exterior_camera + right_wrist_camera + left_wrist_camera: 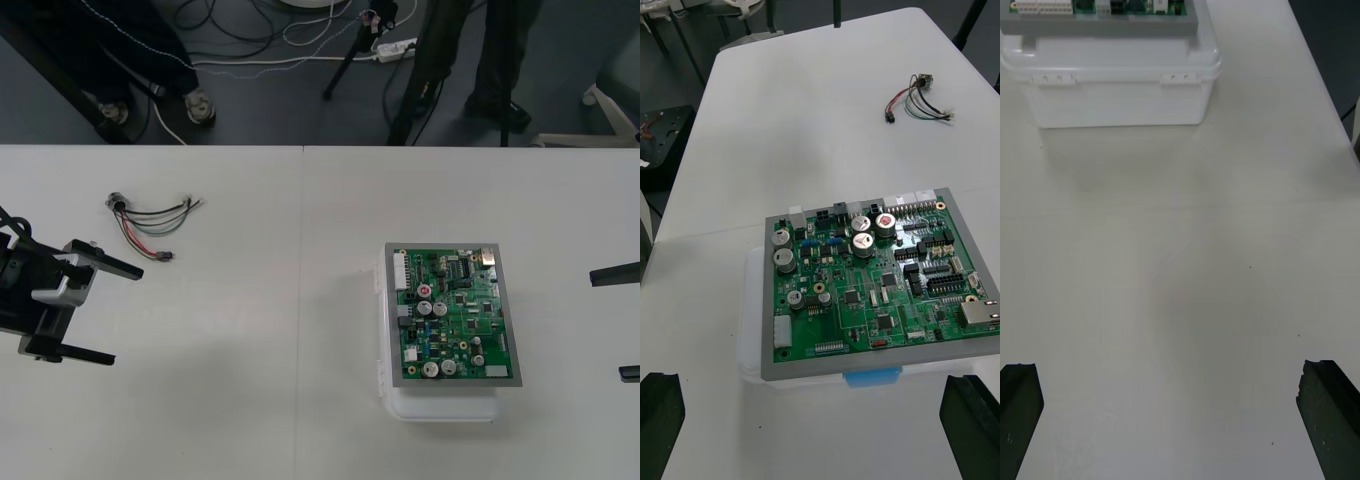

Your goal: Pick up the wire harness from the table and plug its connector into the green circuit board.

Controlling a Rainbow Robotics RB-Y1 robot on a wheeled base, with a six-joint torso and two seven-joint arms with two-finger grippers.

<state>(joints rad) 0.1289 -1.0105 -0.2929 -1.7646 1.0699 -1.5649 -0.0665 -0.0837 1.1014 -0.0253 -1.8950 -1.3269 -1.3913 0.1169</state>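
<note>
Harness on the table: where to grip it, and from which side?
Probably the wires just behind the black plug, from straight above with the left gripper, fingers astride the wire run. The harness lies flat on the table with the plug end nearest that gripper; a sideways approach would likely just push it.

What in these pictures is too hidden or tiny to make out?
Thin-wired red, black and green harness: its small black plug is too small in the front view to show pins.
Green circuit board: cut by the picture edge in the left wrist view.
Right gripper: front view's edge cuts off all but its fingers.
</note>
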